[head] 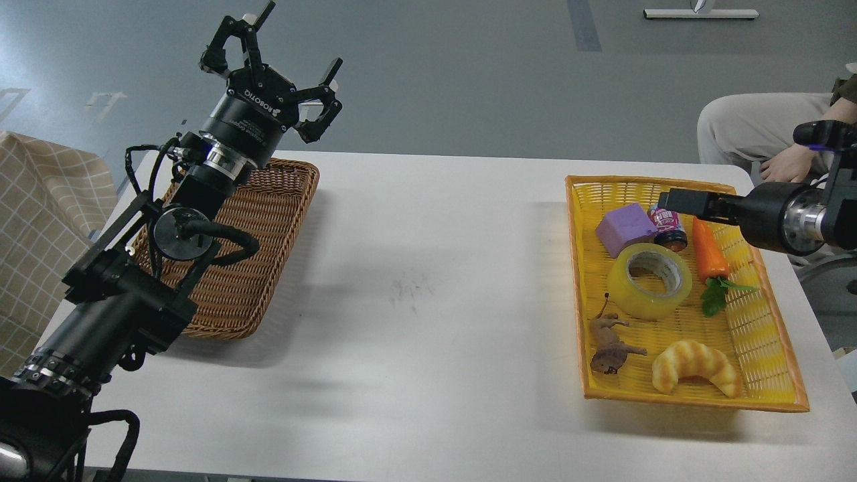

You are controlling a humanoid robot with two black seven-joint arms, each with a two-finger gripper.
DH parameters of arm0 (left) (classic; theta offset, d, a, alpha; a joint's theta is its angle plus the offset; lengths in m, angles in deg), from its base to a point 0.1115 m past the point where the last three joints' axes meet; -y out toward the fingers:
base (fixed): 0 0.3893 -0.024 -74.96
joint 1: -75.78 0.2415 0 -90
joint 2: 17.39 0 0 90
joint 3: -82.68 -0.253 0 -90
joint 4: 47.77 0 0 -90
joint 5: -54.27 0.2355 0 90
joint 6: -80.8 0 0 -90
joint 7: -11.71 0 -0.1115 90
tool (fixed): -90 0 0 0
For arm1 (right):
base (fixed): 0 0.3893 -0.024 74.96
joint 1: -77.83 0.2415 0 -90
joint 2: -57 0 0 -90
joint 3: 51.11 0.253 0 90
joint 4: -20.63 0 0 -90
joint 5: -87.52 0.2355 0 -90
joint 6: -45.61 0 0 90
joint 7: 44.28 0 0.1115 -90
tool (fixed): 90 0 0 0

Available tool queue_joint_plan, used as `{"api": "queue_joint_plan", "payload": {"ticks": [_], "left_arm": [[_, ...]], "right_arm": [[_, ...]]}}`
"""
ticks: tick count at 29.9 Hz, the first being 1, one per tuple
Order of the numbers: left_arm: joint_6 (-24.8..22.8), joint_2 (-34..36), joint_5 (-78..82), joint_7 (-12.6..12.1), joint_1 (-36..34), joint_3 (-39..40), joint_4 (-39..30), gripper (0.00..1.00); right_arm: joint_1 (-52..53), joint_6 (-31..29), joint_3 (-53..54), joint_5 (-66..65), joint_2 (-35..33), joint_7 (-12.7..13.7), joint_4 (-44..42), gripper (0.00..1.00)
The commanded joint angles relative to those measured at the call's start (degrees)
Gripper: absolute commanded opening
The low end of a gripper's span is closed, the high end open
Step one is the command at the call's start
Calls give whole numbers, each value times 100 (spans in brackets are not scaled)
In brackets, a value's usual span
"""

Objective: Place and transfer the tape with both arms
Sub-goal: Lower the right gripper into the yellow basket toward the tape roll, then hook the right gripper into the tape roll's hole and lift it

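Note:
The tape (649,280), a yellowish translucent roll with a grey-white core, lies flat in the middle of the yellow basket (577,281) at the right. My right gripper (671,200) reaches in from the right edge, low over the basket's back part, above the can and carrot and just behind the tape. It is seen edge-on as one dark bar, so its fingers cannot be told apart. My left gripper (301,41) is open and empty, raised above the far end of the brown wicker basket (248,268) at the left.
The yellow basket also holds a purple block (625,229), a small can (669,226), a toy carrot (706,249), a toy animal (609,345) and a croissant (696,375). A person's leg (756,124) is behind the table at the right. Checked cloth (33,221) hangs at the left.

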Motion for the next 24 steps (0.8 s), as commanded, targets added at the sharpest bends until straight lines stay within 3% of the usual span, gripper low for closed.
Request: {"api": "queue_joint_plan", "payload": {"ticks": [1, 13, 24], "left_arm": [[0, 11, 0, 0, -1, 1, 0, 98], [0, -7, 0, 0, -1, 1, 0, 98], [0, 2, 0, 0, 8, 1, 0, 98]], "right_arm": [[-126, -2, -2, -495, 0, 9, 0, 99], [-522, -2, -2, -831, 62, -8, -114, 96], [-733, -2, -2, -831, 220, -17, -377, 82]]}}
